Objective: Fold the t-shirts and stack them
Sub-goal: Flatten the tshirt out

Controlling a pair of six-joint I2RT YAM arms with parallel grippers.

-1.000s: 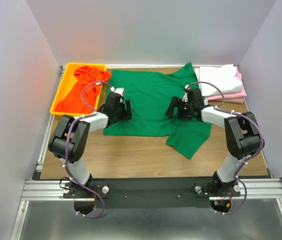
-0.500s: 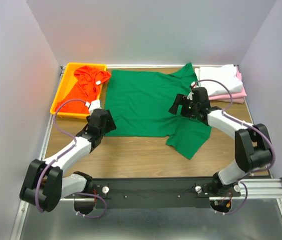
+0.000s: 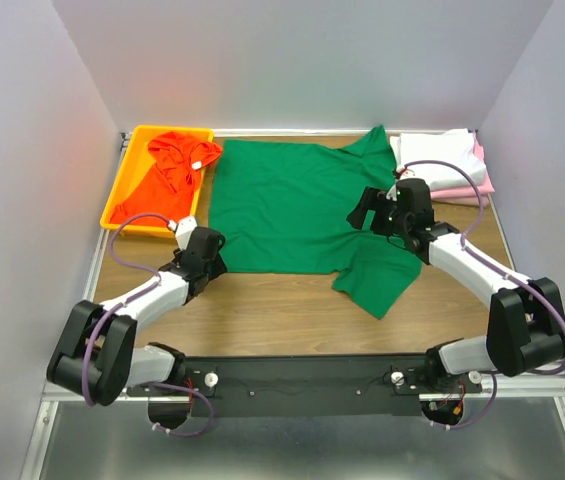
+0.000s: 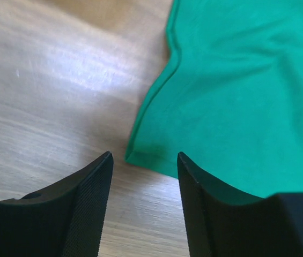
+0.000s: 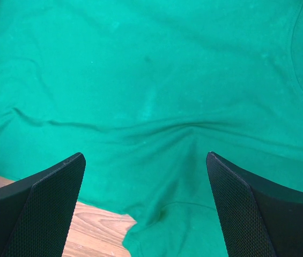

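On a wooden table [image 3: 292, 320], a green shirt [image 3: 282, 205] lies spread flat in the middle, with one sleeve trailing toward the near right. At far left, a yellow tray [image 3: 174, 130] holds a crumpled orange shirt [image 3: 152, 185]. At far right, a folded white shirt [image 3: 442, 155] sits on a pink shirt [image 3: 467, 190]. The left gripper [image 4: 143, 160] is open, its jaws either side of the green shirt's near-left corner, not clamped. The right gripper [image 3: 367, 212] hangs wide open above the green shirt's right side. The orange shirt's white tag [image 3: 199, 165] is too small to read.
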